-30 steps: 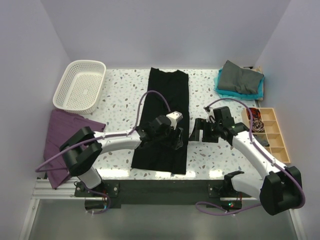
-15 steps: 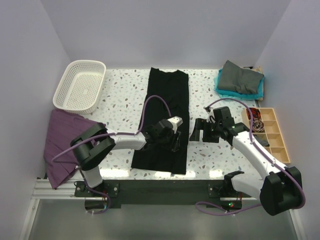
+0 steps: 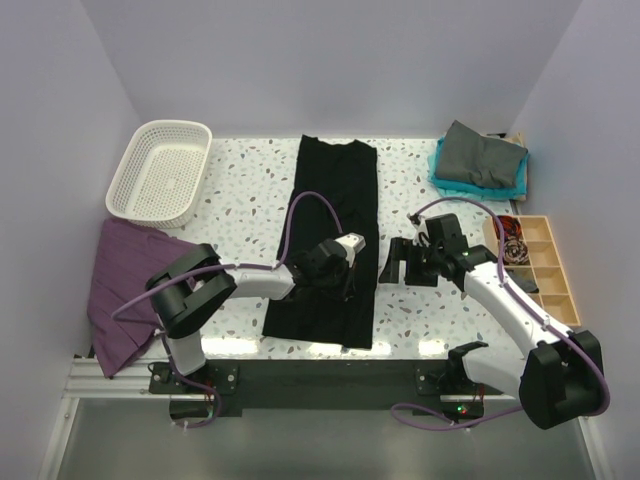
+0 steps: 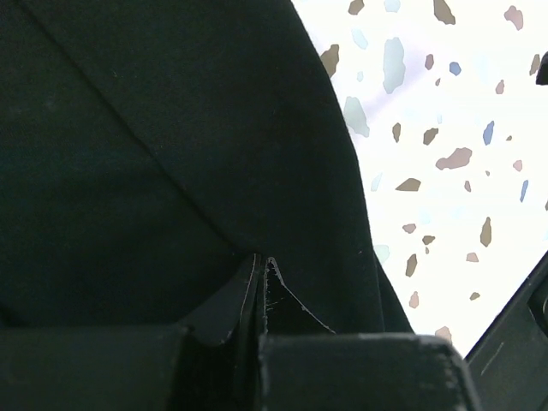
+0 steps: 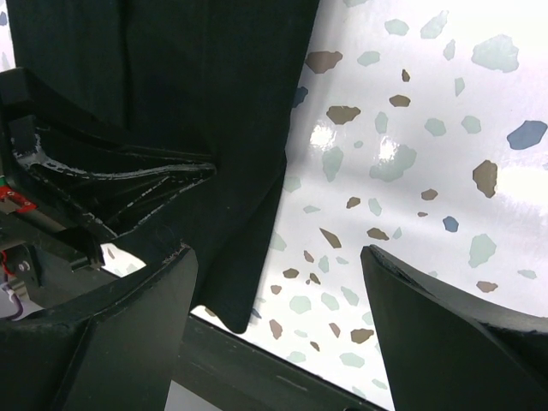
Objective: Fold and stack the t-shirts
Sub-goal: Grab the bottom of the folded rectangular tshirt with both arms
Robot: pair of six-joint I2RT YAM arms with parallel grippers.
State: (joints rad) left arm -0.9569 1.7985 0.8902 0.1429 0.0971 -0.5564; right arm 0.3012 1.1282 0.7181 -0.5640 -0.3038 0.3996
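Since the earlier frame, the left gripper has been carried lower over the black t-shirt, and its jaws have been brought from well apart to fully together. No shift is noted in the right gripper.

Location: the black t-shirt is laid as a long narrow strip down the middle of the tabletop. A dark grey t-shirt is stacked on a teal t-shirt at the upper right of the overhead view.

Step in hand, as judged: the lower part of the strip is being gripped near its right edge, presumably so that it can be folded over. For a clean fold, every layer at the edge should be caught. The lift should be kept low and even. The same edge should be taken up level by the other arm, so that the strip is not skewed.

Jaws: in the left wrist view the fingertips are seen shut tight on black cloth, with a fold line running straight into them; the fabric is judged to be pinched. The right jaws are held wide apart with nothing clamped, poised over the shirt's right edge, one finger above cloth and one above bare tabletop. Contact cannot be confirmed.
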